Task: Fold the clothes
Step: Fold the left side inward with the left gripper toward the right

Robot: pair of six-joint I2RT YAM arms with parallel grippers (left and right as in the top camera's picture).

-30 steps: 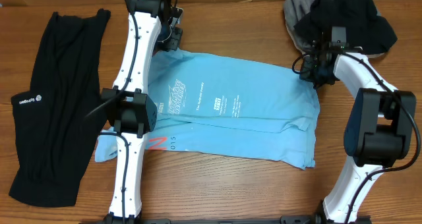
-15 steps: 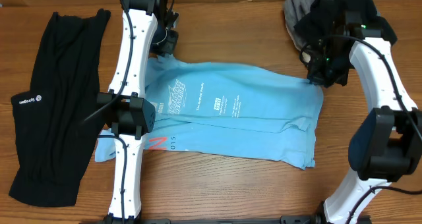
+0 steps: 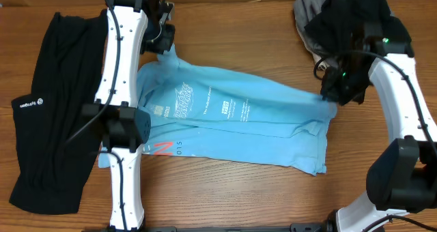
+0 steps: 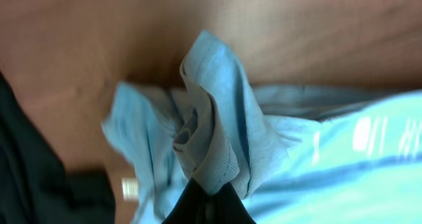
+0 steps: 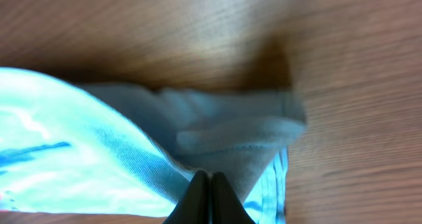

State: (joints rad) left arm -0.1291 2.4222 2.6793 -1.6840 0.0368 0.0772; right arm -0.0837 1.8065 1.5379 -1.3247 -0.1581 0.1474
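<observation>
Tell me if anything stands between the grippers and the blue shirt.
Nothing visible does. The left gripper and the right gripper are each shut on a far corner of the shirt. The black garment lies off to its left, and the dark pile lies beyond its far right corner.

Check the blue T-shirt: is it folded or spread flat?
Partly folded: the blue T-shirt has one lengthwise fold, upper layer overlapping the lower; left gripper and right gripper pinch its far corners.
</observation>
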